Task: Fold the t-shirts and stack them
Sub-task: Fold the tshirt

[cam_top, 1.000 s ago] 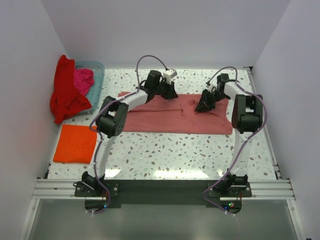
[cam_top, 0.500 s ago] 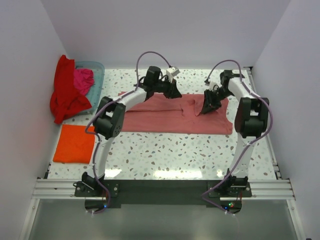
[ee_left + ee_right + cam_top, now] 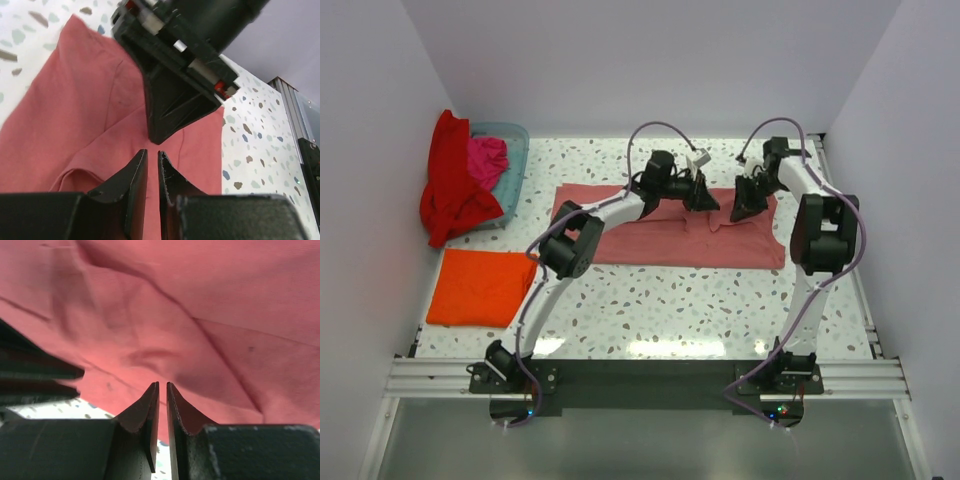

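A speckled table point(image 3: 650, 300) is walled in white. An orange t-shirt point(image 3: 470, 287) is laid folded at 8 o'clock. The rose-pink t-shirt point(image 3: 650, 245) is spread centrally; at its 1 o'clock part the left gripper point(image 3: 152, 151) and right gripper point(image 3: 162, 385) are poised, jaws near-closed, empty. Jaws should be opened before cloth is pinched.

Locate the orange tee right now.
Top view: the orange t-shirt lies folded flat on the left side of the table, toward the near edge, just in front of the red t-shirt draped over the blue basket.
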Controlling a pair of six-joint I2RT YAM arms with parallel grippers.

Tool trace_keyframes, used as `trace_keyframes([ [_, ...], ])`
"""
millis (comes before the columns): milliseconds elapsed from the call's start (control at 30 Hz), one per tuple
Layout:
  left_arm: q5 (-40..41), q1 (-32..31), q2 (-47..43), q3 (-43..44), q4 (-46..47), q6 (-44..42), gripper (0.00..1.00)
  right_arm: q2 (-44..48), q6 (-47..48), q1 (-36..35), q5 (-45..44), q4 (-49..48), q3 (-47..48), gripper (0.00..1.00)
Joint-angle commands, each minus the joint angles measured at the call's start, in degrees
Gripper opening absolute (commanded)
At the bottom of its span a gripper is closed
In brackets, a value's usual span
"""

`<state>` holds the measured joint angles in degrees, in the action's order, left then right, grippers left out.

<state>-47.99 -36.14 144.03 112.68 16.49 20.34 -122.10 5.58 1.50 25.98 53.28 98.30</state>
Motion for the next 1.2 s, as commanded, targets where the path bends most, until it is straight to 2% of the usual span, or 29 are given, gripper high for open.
trace_keyframes([
  [0,2.8,0.8,4.5,3.5,6.0,5.5,0.19,-0.6,-0.9,0.5,-5.0,-2.5,1.2,0.15],
  [367,16.4,2.4,12.4,9.5,5.4,8.3,0.24,-3.9,1.4,1.1,-16.0,-3.1,-1.1,0.16],
  [467,12.4,3.7,11.6,8.9,7.6,8.8,0.26,-6.6,2.3,1.1,-19.4,-4.1,0.4,0.16],
  [567,7.1,6.4,5.6,7.0,10.0,9.0,0.32,-10.9,3.0,1.1,-20.1,-4.2,5.6,0.16],
  [633,6.2,8.4,0.9,1.9,11.6,9.5,0.35,-12.8,2.9,0.9,-20.5,-4.8,8.3,0.16],
  [667,5.6,9.5,-4.4,-0.1,11.2,9.1,0.35,-14.5,2.8,0.6,-21.6,-5.5,9.7,0.16],
  [700,5.5,12.0,-7.0,-3.6,9.8,6.2,0.35,-15.2,2.9,0.4,-22.2,-6.1,12.7,0.16],
  [767,4.4,14.6,-12.0,-6.1,0.2,-0.3,0.35,-17.6,3.9,-0.7,-23.4,-8.3,16.0,0.16],
  [800,4.5,16.8,-16.8,-7.9,-10.2,-10.6,0.35,-18.5,5.2,-1.1,-25.3,-9.1,19.5,0.17],
  [833,4.7,17.8,-19.1,-8.6,-16.0,-16.7,0.35,-19.7,6.0,-2.7,-25.8,-9.9,21.5,0.18],
  [867,6.0,18.7,-23.2,-10.4,-22.4,-30.1,0.35,-21.5,7.6,-3.2,-27.1,-11.4,25.1,0.20],
  [900,7.3,18.9,-25.1,-11.3,-33.7,-37.2,0.35,-22.5,8.3,-3.8,-28.8,-12.0,26.9,0.21],
  [933,9.4,18.9,-26.8,-12.6,-38.4,-43.5,0.35,-23.2,8.9,-4.8,-30.0,-12.8,28.3,0.22],
  [967,12.3,18.8,-29.8,-15.9,-42.4,-53.2,0.34,-23.6,9.3,-5.2,-30.7,-14.0,31.3,0.27],
  [1033,16.2,18.8,-32.4,-19.4,-48.6,-58.3,0.34,-24.3,8.6,-5.7,-31.3,-12.1,35.4,0.31],
  [1067,16.9,18.7,-33.7,-21.6,-50.7,-63.4,0.34,-23.6,8.0,-5.8,-31.3,-12.2,36.9,0.37],
  [1133,19.1,18.1,-34.2,-23.0,-54.9,-66.6,0.32,-19.9,7.2,-5.8,-32.2,-13.3,36.0,0.42],
  [1167,21.5,17.4,-33.9,-24.0,-55.5,-69.2,0.31,-18.3,6.6,-5.8,-32.4,-13.9,34.3,0.49],
])
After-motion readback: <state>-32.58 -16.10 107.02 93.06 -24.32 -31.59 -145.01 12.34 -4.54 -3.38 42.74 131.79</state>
